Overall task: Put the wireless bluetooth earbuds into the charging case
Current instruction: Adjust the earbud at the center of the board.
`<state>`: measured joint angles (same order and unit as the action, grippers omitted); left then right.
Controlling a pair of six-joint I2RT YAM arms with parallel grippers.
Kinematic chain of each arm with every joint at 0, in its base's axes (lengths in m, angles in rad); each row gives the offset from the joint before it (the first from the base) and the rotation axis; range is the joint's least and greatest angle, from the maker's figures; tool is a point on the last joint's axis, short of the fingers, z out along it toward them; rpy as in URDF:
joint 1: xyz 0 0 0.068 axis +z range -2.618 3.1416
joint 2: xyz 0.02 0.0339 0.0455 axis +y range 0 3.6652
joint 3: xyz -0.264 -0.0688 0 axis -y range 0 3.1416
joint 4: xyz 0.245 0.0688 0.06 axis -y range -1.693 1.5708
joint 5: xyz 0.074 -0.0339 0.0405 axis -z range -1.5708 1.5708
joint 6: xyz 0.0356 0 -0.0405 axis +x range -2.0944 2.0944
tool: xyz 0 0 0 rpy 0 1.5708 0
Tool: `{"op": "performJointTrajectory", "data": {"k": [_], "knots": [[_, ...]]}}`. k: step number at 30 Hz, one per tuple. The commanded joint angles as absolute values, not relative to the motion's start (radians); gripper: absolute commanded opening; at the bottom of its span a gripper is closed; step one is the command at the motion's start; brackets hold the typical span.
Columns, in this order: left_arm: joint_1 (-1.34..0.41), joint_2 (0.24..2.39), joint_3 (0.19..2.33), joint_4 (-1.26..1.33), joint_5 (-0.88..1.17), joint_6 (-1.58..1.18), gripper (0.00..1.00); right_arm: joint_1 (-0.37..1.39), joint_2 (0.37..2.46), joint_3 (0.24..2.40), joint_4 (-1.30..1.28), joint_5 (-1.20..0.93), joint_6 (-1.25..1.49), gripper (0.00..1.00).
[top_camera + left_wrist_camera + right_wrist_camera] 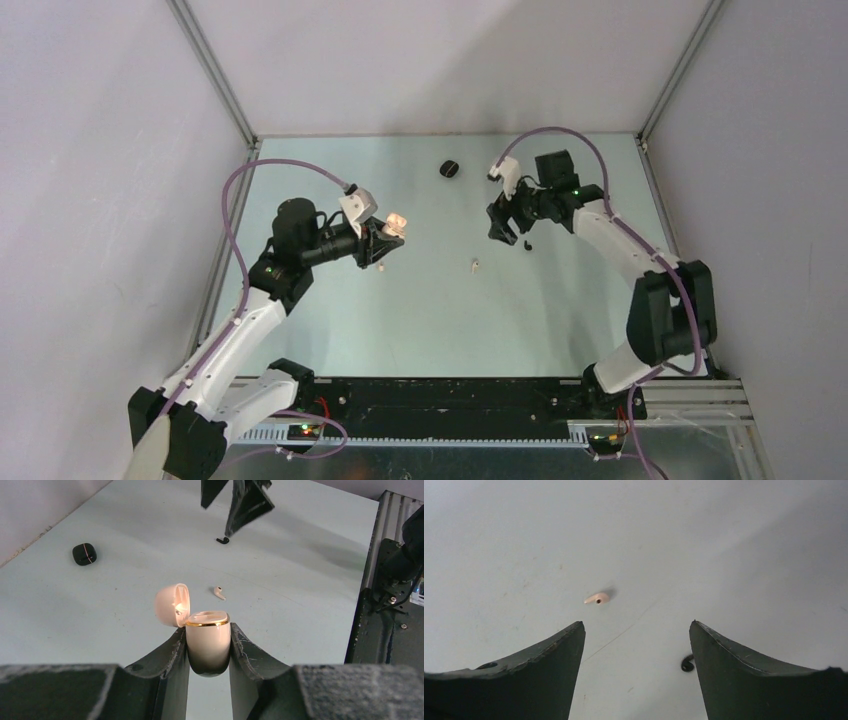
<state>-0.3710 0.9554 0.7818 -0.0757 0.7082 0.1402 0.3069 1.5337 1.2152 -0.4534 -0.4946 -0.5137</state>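
Note:
My left gripper [207, 630] is shut on a beige charging case [207, 640] with a gold rim, its lid [172, 604] hinged open; it shows in the top view [394, 222] held above the table. A beige earbud [475, 265] lies on the table between the arms, also in the left wrist view [219, 592] and the right wrist view [597, 598]. A black earbud [526, 244] lies beside my right gripper [505, 228], by its right finger [744, 670] in the wrist view [686, 664]. My right gripper [637, 627] is open and empty above the table. The other beige earbud lies by my left gripper in the top view; the other black one is not visible.
A closed black charging case [449, 169] lies at the back middle of the table, also in the left wrist view [84, 554]. Grey walls with metal frame rails enclose the table [430, 320]. A black base rail [450, 395] runs along the near edge.

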Motion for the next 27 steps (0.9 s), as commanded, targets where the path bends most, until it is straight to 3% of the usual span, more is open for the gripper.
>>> {"op": "performJointTrajectory", "data": {"k": [1,7,8,13,27], "knots": [[-0.374,0.935,0.821,-0.075,0.697,0.167,0.0,0.323,1.598,1.229,-0.546,-0.687,-0.745,0.8],[-0.375,0.932,0.816,-0.073,0.702,0.173,0.0,0.364,1.71,1.229,-0.594,-0.684,-0.941,0.66],[-0.374,0.931,0.815,-0.072,0.702,0.175,0.0,0.367,1.736,1.231,-0.599,-0.693,-0.98,0.59],[-0.375,0.926,0.809,-0.074,0.705,0.179,0.0,0.419,1.807,1.232,-0.598,-0.613,-1.034,0.5],[-0.374,0.927,0.805,-0.078,0.719,0.188,0.0,0.454,1.884,1.234,-0.552,-0.548,-1.18,0.46]]}}
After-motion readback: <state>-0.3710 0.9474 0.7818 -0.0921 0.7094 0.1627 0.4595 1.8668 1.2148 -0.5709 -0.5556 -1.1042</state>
